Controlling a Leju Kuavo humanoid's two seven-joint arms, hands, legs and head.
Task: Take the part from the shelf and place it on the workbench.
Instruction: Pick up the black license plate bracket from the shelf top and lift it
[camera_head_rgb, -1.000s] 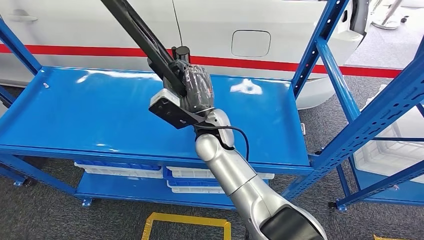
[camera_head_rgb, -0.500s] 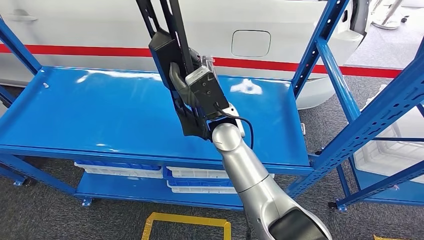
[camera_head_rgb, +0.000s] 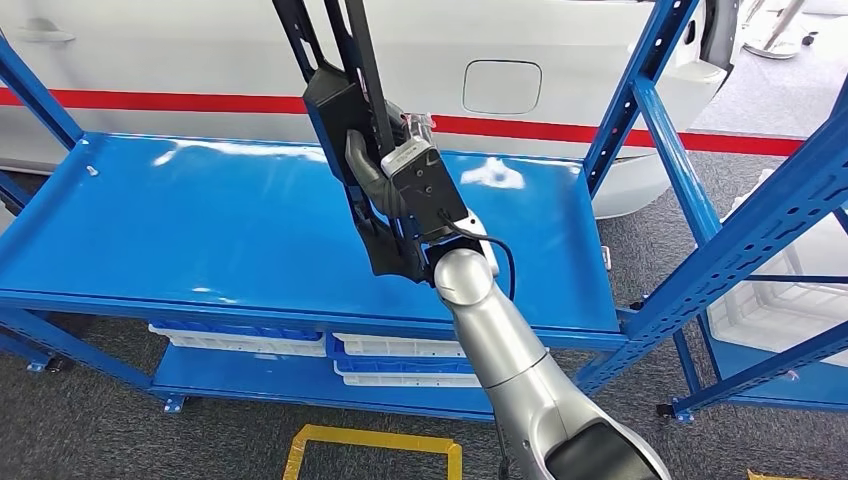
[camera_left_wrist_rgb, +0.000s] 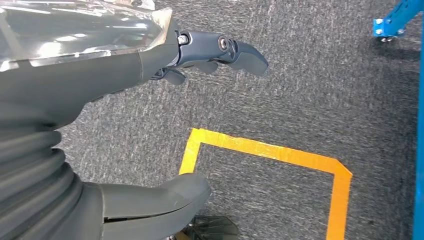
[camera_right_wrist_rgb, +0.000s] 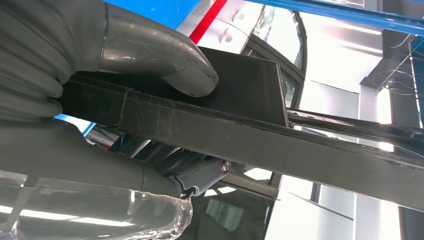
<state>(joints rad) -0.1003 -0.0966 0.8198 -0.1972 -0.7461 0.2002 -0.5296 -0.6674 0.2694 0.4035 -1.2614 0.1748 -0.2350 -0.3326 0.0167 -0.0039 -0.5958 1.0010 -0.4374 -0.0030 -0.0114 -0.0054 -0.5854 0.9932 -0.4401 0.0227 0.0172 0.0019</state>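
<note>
Your right robot hand (camera_head_rgb: 385, 180) grips the black part (camera_head_rgb: 345, 110) above the shelf (camera_head_rgb: 180, 230); next, carry it to the desk.

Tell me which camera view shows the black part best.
The head view: the black part appears along its length, held upright by the right robot hand above the blue shelf. The right wrist view shows a close-up section; the left wrist view faces carpet.

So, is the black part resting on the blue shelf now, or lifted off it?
Lifted, it seems. The right robot hand grips the black part and holds it steeply above the blue shelf.
</note>
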